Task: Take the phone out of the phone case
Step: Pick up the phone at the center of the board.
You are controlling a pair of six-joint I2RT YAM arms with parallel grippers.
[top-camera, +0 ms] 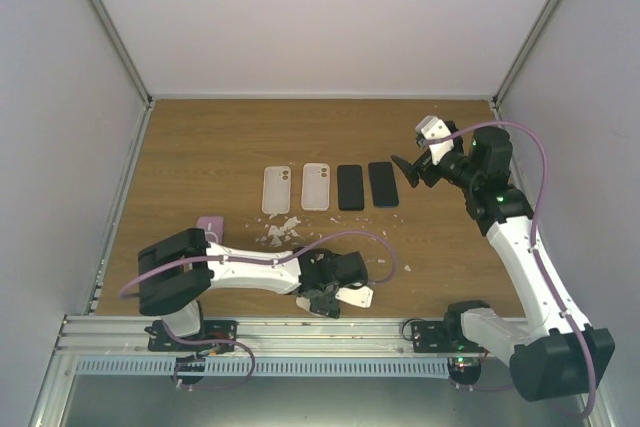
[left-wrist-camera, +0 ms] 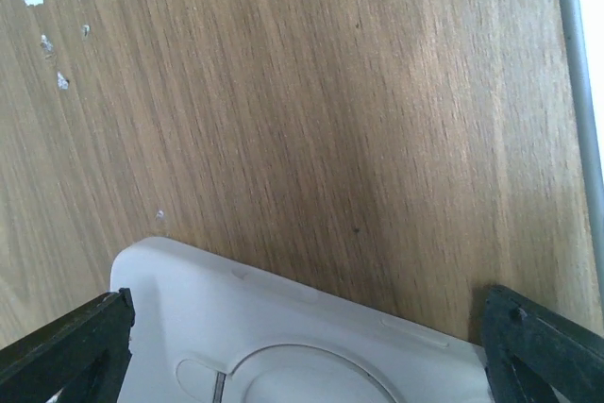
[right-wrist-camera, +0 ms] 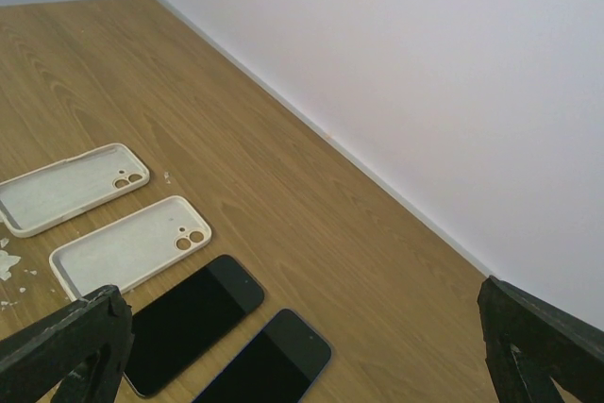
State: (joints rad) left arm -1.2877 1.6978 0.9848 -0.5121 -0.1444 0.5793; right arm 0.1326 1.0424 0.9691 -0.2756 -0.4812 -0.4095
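Wood-grain table [top-camera: 200,147] boxed in by plain white walls [top-camera: 330,17], pretty bare setup honestly. Across the middle of the top view sat a tidy row: two empty cases [top-camera: 276,190], then two bare phones [top-camera: 350,187]. White crumbs [top-camera: 280,234] were scattered just below them and some small purple object [top-camera: 210,224] lay off to the left. The one that mattered was the white phone case [left-wrist-camera: 283,318], down at the bottom centre of the top view near the front edge. It was lying back-up, so the round ring on its back showed in the left wrist view. The left gripper [left-wrist-camera: 304,351] was right over it with its jaws spread wide, the case between the fingers, nothing squeezed. The right gripper [right-wrist-camera: 302,351] hung at the right end of the row, off the table, also spread wide and holding nothing. Couldn't tell from any angle whether a phone was actually sitting in that case, since only the back showed. My guess on handling: the case looked like light, bendy plastic or silicone, a bit slick. A phone inside would be stiff, heavier and glass-fronted, so not something to pry at hard. I'd pin it by the long edges with one gripper and peel a corner lip back with the other.
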